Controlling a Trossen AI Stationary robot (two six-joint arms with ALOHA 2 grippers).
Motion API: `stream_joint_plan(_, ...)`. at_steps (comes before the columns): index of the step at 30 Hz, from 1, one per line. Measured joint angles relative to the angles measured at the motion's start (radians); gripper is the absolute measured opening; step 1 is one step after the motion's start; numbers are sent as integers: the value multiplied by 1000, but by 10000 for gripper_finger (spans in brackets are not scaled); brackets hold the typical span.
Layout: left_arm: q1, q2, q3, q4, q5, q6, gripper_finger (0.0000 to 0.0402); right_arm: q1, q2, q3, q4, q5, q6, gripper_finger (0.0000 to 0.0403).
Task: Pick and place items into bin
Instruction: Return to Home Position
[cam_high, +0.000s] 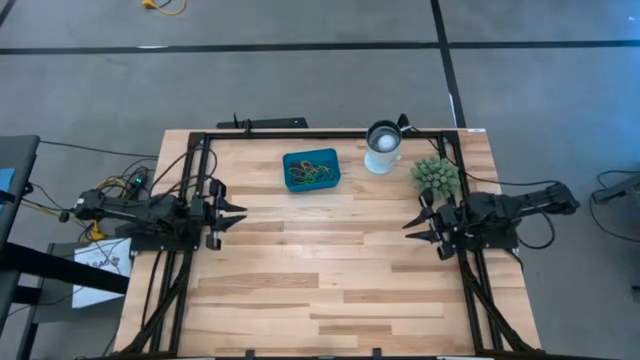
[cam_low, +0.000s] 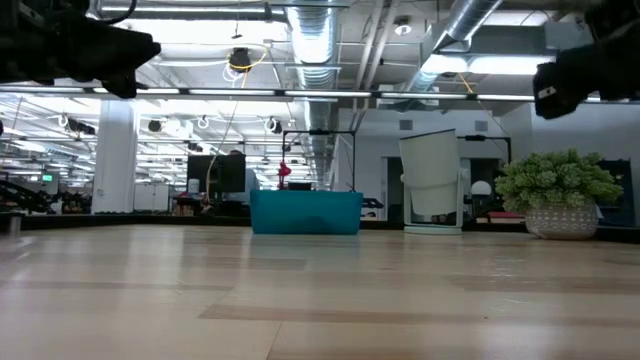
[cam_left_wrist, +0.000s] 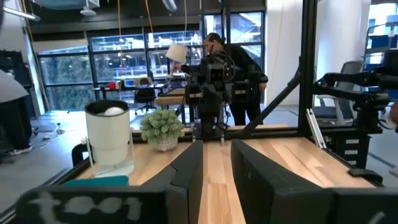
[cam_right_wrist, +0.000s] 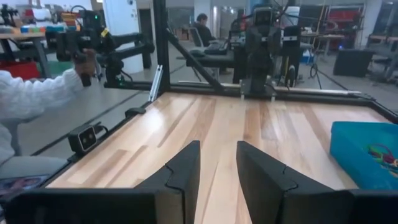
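Both arms are raised at their own sides of the table (cam_high: 330, 270), the left gripper (cam_high: 238, 214) and the right gripper (cam_high: 415, 222) pointing at each other across the wood, each with its fingers parted by a modest gap and holding nothing. The teal bin (cam_high: 287, 170) stands toward the far edge, between the two arms, with a tangle of coloured rubber bands (cam_high: 312, 172) lying inside it. Beside it on the right arm's side are a white cup (cam_high: 383, 148) and a green plant ball (cam_high: 436, 176), the plant close to the right gripper
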Motion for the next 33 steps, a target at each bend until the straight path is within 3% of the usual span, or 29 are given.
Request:
stream_joint_plan(3,0,3,0,-45,0,0,73,0,-14,-74,79,1,1,100)
stream_joint_plan(13,0,5,0,-173,3,-196,73,-1,-30,-75,113,5,27,100)
stream_joint_plan(33,0,5,1,-181,3,-203,73,-6,-30,-75,90,4,-42,100)
